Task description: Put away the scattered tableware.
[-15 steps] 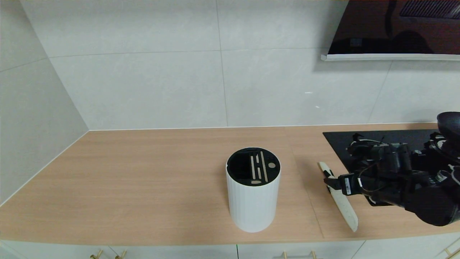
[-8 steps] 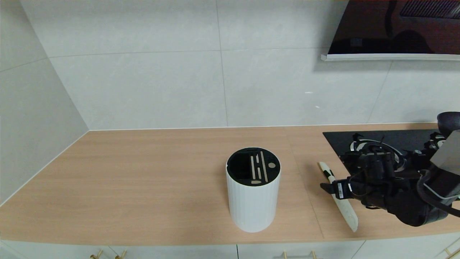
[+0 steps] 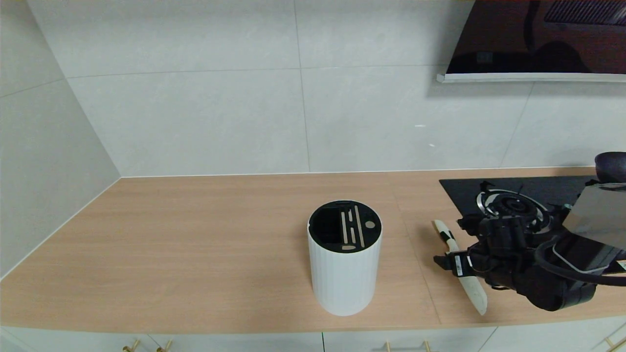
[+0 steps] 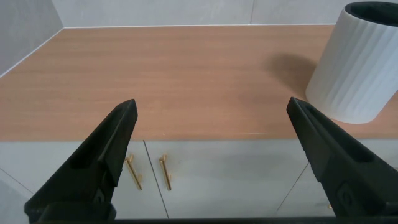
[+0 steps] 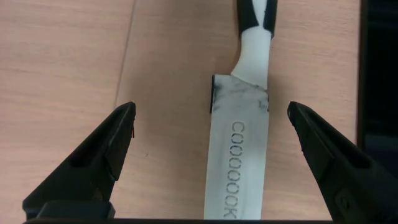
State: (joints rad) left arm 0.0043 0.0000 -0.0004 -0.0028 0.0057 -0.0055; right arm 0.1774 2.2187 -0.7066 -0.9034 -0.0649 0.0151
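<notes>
A white knife (image 3: 464, 278) with a black-and-white handle lies flat on the wooden counter, right of a white ribbed holder (image 3: 345, 266) whose black top has slots. My right gripper (image 3: 456, 258) hovers low over the knife and is open. In the right wrist view its fingers (image 5: 112, 162) stand on either side of the blade (image 5: 239, 168) near the handle end, not touching it. My left gripper (image 4: 211, 112) is open with nothing between its fingers, above the counter's front edge, with the holder (image 4: 357, 62) beyond it.
A black cooktop (image 3: 455, 188) with a burner (image 3: 511, 203) lies just right of the knife. A dark pot (image 3: 611, 166) stands at the right edge, and a range hood (image 3: 533, 39) hangs above. Bare counter (image 3: 195, 234) stretches left of the holder. Drawer handles (image 4: 165, 171) show below the edge.
My right arm has come toward the counter's front, and its gripper has shifted slightly left over the knife. The burner behind it is now uncovered. Knife and holder have not moved.
</notes>
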